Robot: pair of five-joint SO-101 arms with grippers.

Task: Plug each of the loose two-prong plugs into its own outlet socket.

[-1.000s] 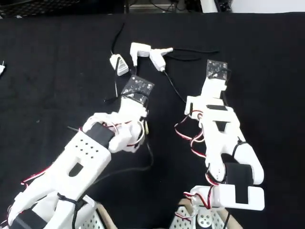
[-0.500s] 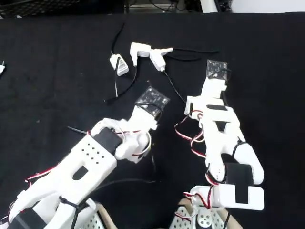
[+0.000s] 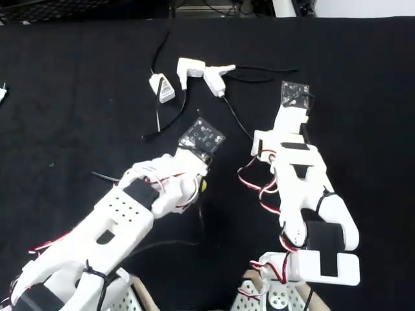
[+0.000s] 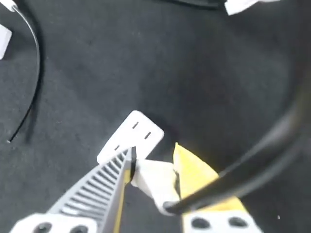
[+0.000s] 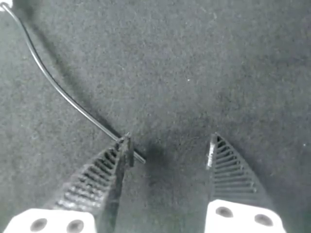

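The left gripper (image 4: 153,150) is clamped on a white plug (image 4: 154,183), close to a white outlet socket (image 4: 132,137) lying on the black tabletop (image 4: 146,63). The right gripper (image 5: 170,141) stands wide apart just above the tabletop, with a thin black cable (image 5: 58,87) running past one fingertip.

Surface materials on the work table.
The table (image 3: 65,129) is covered in matt black cloth with a fine, felt-like nap. The left gripper (image 4: 153,150) pairs ribbed white plastic with smooth yellow plastic, and the outlet socket (image 4: 131,138) is smooth white plastic. The right gripper (image 5: 169,141) is ribbed plastic, and the cable (image 5: 63,92) has a slick black sheath.
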